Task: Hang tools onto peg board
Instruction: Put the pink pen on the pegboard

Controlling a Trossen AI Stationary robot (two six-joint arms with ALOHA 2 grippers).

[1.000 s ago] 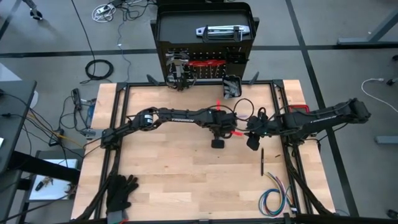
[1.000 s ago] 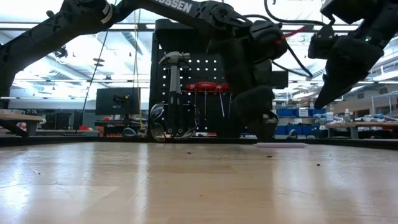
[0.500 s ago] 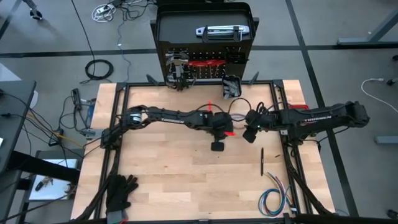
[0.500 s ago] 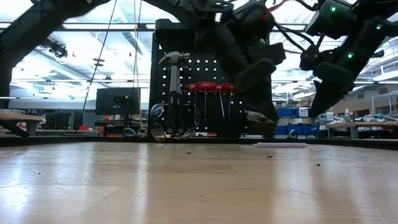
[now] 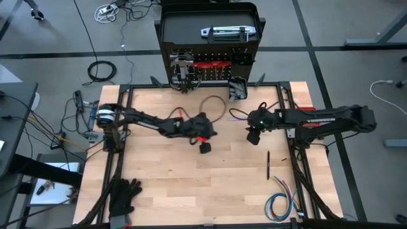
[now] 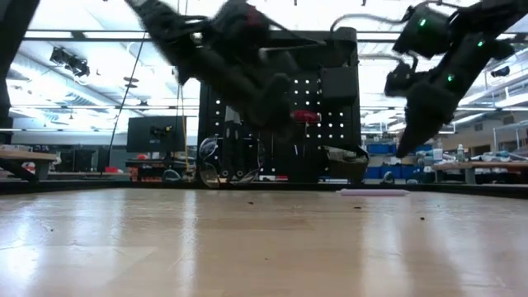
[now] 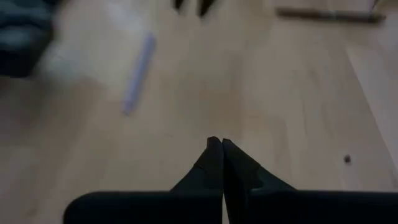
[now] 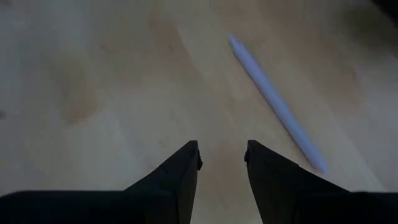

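High view: one peg board (image 5: 210, 38) stands beyond the table's (image 5: 159, 184) far edge, one pale flat bar tool (image 5: 268, 165) lies right. Left gripper (image 5: 205, 147) pinched empty; right gripper (image 5: 254, 137) parted, empty. No legible writing.

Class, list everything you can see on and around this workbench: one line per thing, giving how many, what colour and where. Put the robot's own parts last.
peg board: one, black, upright beyond the table's far edge.
red-handled tools: a row, count unclear, hung on the peg board.
hammer: one, silver, hung on the peg board.
flat bar tool: one, pale, lying on the table's right half.
gloves: black, near left corner of the table.
wire bundle: one, multicoloured, near right corner.
table: one, light wood.
left gripper: black, shut, empty, over mid-table.
right gripper: black, open, empty, above the bar tool.
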